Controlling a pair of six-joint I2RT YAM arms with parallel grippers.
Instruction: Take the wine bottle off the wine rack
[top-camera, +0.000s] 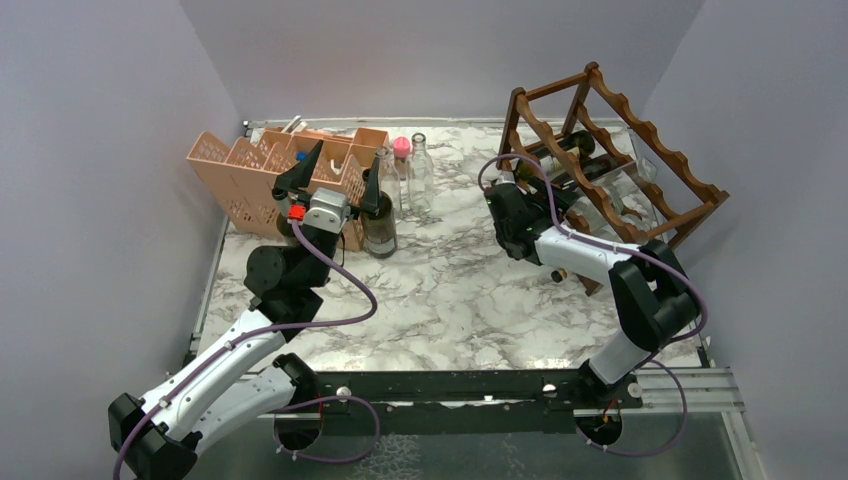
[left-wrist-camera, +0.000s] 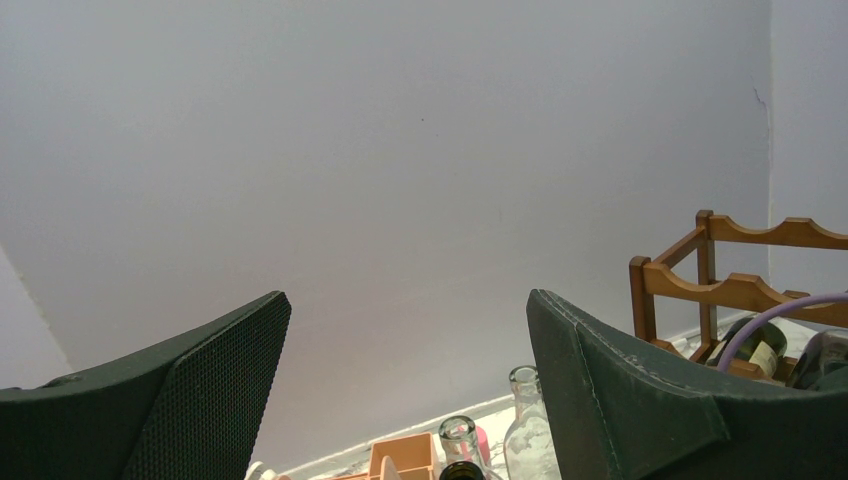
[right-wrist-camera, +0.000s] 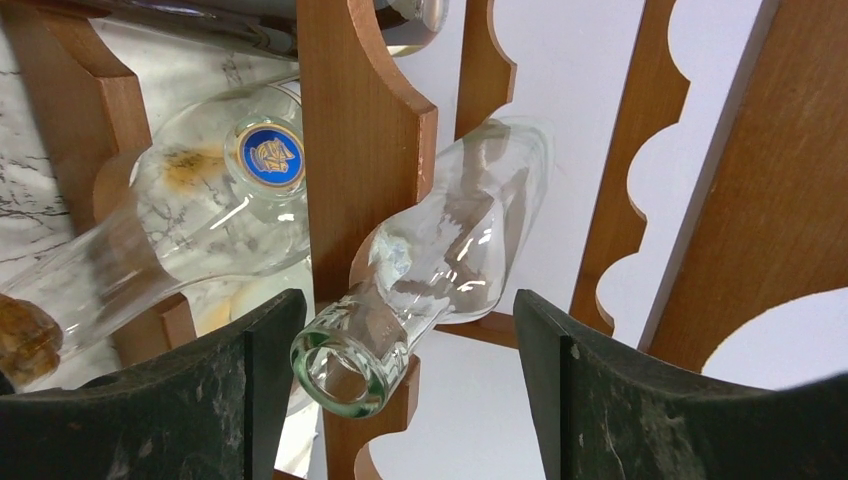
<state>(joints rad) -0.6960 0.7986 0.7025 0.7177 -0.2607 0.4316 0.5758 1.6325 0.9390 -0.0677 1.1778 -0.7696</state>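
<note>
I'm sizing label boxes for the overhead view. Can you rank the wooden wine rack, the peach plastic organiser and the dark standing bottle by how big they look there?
1. the wine rack, largest
2. the organiser, somewhat smaller
3. the dark bottle, by far the smallest

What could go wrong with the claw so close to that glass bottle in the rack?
The right claw stands open at the mouth of the clear bottle; smooth glass might slip. A slat of the wine rack sits close beside the neck, so a finger could catch it. The blue-emblem bottle alongside might get nudged.
</note>
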